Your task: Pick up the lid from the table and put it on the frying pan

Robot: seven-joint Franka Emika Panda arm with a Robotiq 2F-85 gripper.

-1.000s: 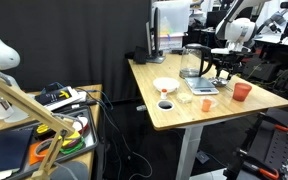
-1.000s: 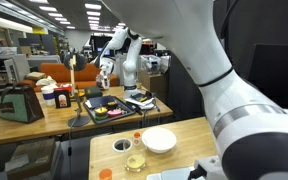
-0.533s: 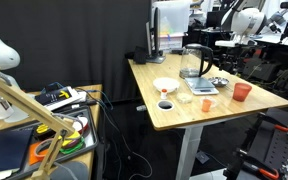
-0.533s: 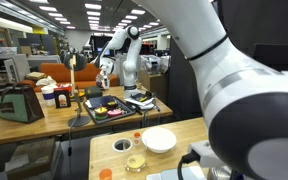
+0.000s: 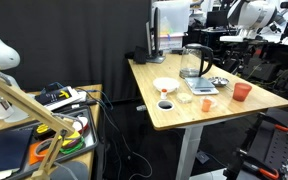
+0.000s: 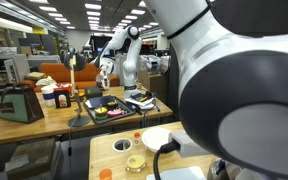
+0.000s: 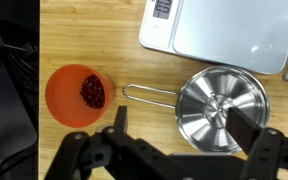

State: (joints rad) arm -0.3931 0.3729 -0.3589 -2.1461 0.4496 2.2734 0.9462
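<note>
Lid (image 7: 224, 108) isn't in the gripper (image 7: 182, 115): jaws spread wide, nothing held, fingers (image 7: 119, 118) hang above it in the wrist view. It sits flat on the frying pan (image 7: 187, 82). The pan's wire handle points at the orange cup (image 7: 79, 93), just beside it, red bits inside. White scale (image 7: 219, 30) sits near the pan. In an exterior view the white bowl (image 5: 165, 86) stands well apart on the table (image 5: 184, 110).
</note>
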